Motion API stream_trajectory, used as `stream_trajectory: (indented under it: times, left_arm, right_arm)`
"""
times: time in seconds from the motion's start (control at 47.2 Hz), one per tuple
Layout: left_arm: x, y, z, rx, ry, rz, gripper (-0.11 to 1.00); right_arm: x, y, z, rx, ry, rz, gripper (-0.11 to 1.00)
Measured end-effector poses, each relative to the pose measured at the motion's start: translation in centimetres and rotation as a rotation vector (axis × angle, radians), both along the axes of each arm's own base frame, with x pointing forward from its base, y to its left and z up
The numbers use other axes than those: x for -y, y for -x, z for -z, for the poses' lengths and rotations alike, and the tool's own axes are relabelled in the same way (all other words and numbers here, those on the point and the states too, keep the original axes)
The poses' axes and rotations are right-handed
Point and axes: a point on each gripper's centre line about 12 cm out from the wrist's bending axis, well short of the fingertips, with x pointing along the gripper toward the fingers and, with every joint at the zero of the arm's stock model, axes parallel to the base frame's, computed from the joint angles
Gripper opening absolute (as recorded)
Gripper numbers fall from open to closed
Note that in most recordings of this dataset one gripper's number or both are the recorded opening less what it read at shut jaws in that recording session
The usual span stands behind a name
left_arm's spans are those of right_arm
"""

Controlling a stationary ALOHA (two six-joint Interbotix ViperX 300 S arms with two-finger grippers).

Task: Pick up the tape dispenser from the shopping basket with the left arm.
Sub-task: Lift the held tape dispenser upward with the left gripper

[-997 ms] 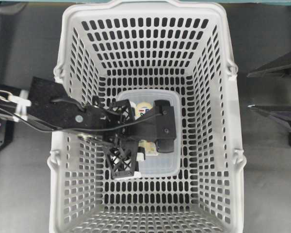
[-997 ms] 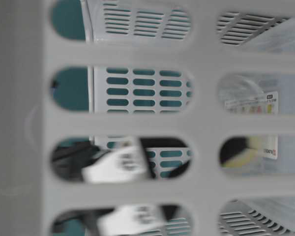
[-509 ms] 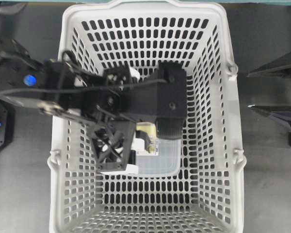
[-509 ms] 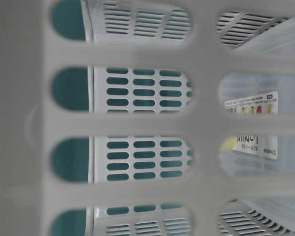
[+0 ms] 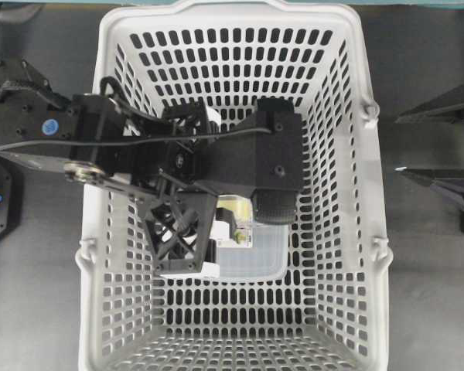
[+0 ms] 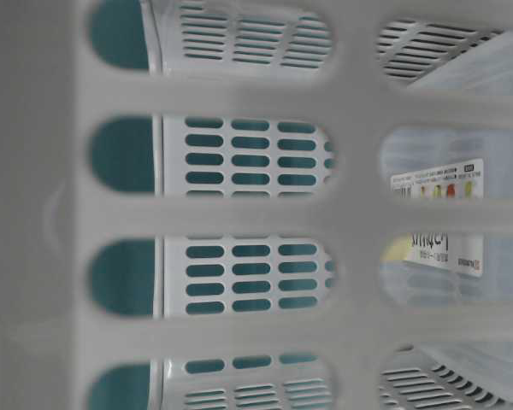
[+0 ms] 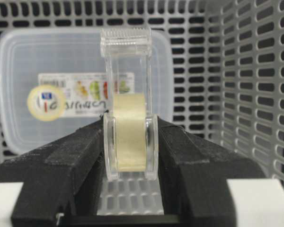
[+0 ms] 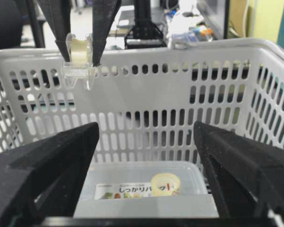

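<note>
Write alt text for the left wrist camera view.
The left gripper is shut on the tape dispenser, a clear holder with a pale roll, held above the shopping basket floor. Below lies a translucent box with a printed label.

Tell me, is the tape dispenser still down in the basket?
No, lifted out: the left end effector grips the tape dispenser up at the basket rim.

Lighting even, bright, shadows soft. Table-level view: near basket wall point(image 6: 239, 213) badly out of focus. Other views sharp, no glare.
</note>
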Motion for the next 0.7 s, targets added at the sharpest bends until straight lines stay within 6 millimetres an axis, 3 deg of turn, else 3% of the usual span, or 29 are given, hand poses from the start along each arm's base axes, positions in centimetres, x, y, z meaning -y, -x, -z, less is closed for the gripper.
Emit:
stream_trajectory:
  times: [0.7]
  left_arm:
    - [0.01,-0.07,0.18,-0.005,-0.001,0.0,0.28]
  right_arm:
    - [-0.37,0.0,-0.02,0.002,0.0,-0.018,0.77]
